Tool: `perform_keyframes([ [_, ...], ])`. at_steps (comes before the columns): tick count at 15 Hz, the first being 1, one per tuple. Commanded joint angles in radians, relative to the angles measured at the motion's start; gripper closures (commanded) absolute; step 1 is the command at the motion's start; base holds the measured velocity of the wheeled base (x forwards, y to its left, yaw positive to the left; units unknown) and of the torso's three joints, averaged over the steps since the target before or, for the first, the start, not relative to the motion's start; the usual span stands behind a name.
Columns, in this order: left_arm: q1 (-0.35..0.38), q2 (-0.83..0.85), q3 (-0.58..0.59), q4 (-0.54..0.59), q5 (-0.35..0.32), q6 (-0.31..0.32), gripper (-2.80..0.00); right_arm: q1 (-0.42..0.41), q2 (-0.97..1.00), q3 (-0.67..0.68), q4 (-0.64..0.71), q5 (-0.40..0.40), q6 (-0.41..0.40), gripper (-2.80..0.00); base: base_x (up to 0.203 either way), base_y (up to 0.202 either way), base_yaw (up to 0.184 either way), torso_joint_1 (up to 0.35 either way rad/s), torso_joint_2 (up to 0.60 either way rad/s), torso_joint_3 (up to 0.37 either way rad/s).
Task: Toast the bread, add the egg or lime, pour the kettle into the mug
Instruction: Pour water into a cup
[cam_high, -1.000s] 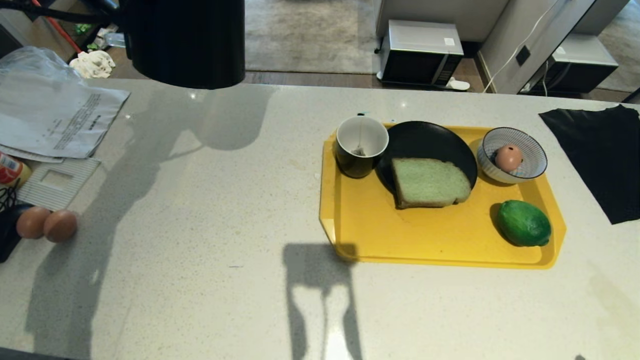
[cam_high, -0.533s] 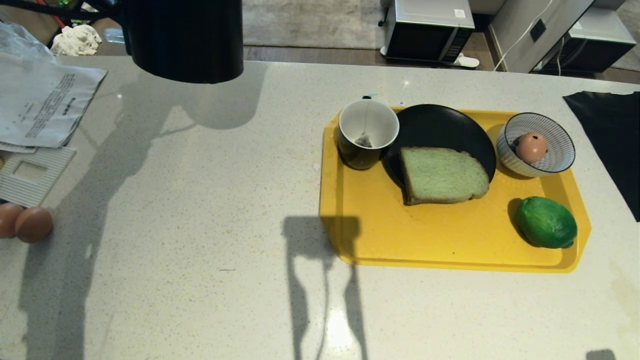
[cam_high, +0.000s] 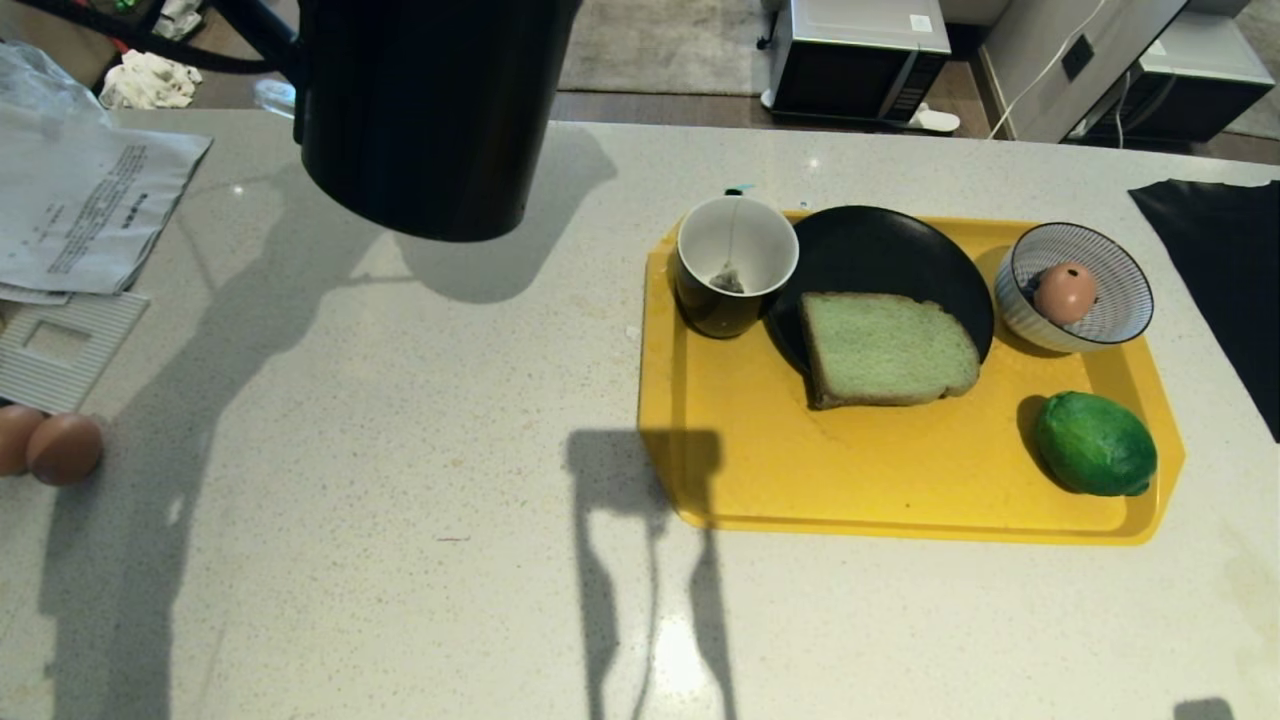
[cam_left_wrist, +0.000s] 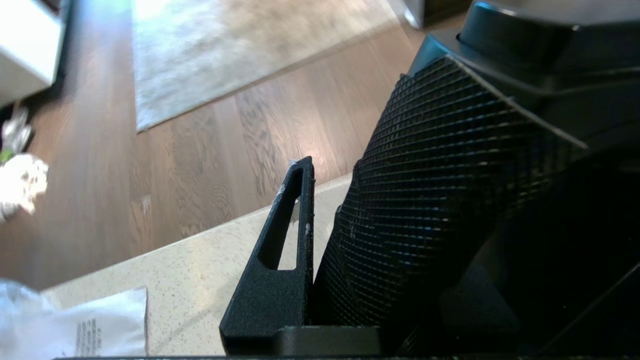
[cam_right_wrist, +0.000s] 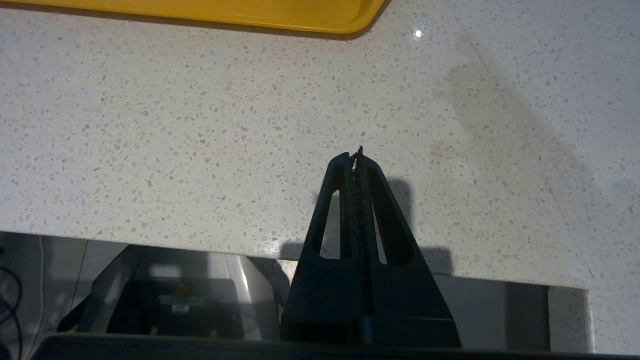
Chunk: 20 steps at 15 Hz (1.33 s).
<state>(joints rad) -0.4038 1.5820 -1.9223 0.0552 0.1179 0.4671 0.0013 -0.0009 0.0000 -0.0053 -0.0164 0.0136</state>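
Left tool (cam_left_wrist: 320, 240) grips kettle (cam_high: 430, 110) aloft at 10 o'clock over bench (cam_high: 400, 450) (R tool (cam_right_wrist: 356, 155) closed, idle): bread (cam_high: 885, 348), lime (cam_high: 1095, 443) on tray; mug (cam_high: 735, 265) w/ teabag unfilled.

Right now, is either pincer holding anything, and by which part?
The left pincer holds the kettle above the counter, apparently by its handle. The right pincer is shut and empty.

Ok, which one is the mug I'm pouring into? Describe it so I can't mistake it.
Find the yellow tray on the right half of the counter. The mug stands at its far left corner, against the black plate that carries the bread. It is black outside, white inside with a teabag, unlike the striped bowl holding an egg.
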Motion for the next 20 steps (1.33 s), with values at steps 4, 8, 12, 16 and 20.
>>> perform_keyframes([
  [4, -0.024, 0.052, -0.007, -0.002, -0.001, 0.168, 0.00, 0.000, 0.001, 0.001, -0.001, 0.000, 0.000, 0.00, 0.000, 0.000, 0.000, 0.000, 0.00, 0.000],
  [8, -0.068, 0.072, -0.007, -0.004, -0.003, 0.227, 0.00, 0.000, 0.001, 0.002, -0.001, 0.000, 0.000, 0.00, 0.000, 0.000, 0.000, 0.000, 0.00, 0.000],
  [12, -0.143, 0.111, -0.006, -0.122, -0.002, 0.226, 0.00, 0.000, 0.001, 0.002, -0.001, 0.000, 0.000, 0.00, 0.000, 0.000, 0.000, 0.000, 0.00, 0.000],
  [16, -0.146, 0.120, 0.001, -0.118, 0.000, 0.337, 0.00, 0.000, 0.001, 0.002, -0.001, 0.000, 0.000, 0.00, 0.000, 0.000, 0.000, 0.000, 0.00, 0.000],
  [20, -0.144, 0.136, 0.002, -0.110, -0.001, 0.390, 0.00, 0.000, 0.001, 0.002, -0.001, 0.000, 0.000, 0.00, 0.000, 0.000, 0.000, 0.000, 0.00, 0.000],
])
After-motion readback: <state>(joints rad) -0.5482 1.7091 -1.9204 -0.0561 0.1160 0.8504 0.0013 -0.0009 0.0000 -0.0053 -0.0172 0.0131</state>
